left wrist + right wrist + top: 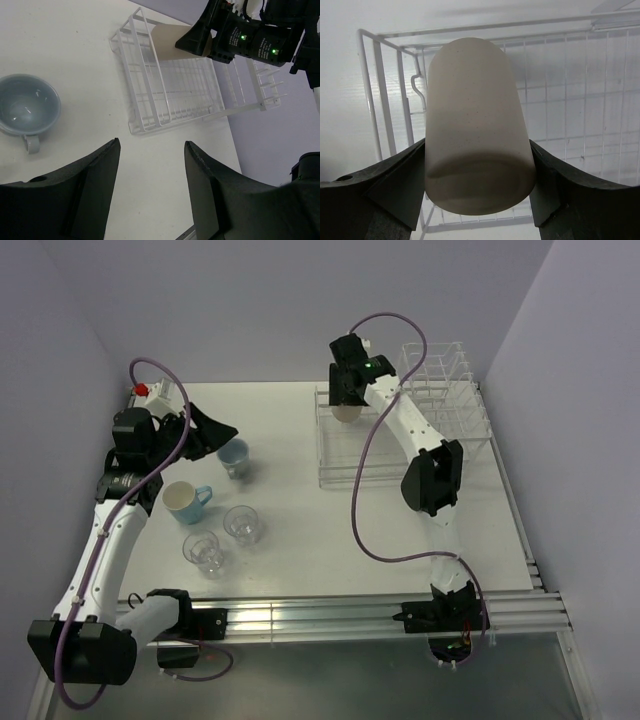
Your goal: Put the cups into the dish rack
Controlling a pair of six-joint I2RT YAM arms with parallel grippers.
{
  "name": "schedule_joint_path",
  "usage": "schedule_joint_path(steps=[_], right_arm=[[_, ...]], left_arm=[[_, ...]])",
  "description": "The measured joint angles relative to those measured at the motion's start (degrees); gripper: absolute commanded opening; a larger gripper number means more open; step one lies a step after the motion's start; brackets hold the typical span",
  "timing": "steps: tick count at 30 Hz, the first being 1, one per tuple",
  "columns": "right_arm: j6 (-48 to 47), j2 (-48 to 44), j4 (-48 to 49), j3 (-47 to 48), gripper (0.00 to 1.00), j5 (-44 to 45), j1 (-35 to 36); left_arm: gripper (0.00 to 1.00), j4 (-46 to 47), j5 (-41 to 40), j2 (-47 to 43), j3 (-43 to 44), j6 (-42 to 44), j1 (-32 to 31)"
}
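Over the far left corner of the dish rack (400,455), my right claw (347,408) is clenched on the tan paper cup (475,135), 1 finger pressed flat to each side of its wall. In my right wrist view the rack's corner post and side wires stand just left of the cup, and the low grid floor spreads behind it and out to the right; I cannot tell whether the cup touches that floor. The taller plate dividers rise at the rack's right end, well apart from the cup. My left claw (151,150) hangs released and empty above the white table (300,540), its 2 fingers spread wide with bare tabletop between them. The small light blue cup (234,457) sits upright just beside that claw, apart from both fingers. Nearer my bases stand the light blue handled mug (185,500) and the 2 clear tumblers (243,524), close together without touching. A stretch of table lies between this group and the rack's left edge.
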Motion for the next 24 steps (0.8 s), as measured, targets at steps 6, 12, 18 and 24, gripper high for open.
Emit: schedule_joint_path(steps=[6,12,18,24], right_arm=[[-0.57,0.52,0.17,-1.27,0.00,-1.53,0.02],[-0.94,0.72,0.48,-1.62,0.00,-2.29,0.13],[-1.07,1.31,0.92,-2.19,0.00,-2.89,0.26],[-1.09,1.68,0.96,-2.19,0.12,-3.19,0.68]], left_arm=[[0.61,0.09,0.07,0.07,-0.13,-0.02,0.00],[0.61,0.09,0.07,0.11,-0.63,0.00,0.00],[0.61,0.09,0.07,0.37,-0.87,0.00,0.00],[0.61,0.09,0.04,0.42,-0.90,0.02,0.11]])
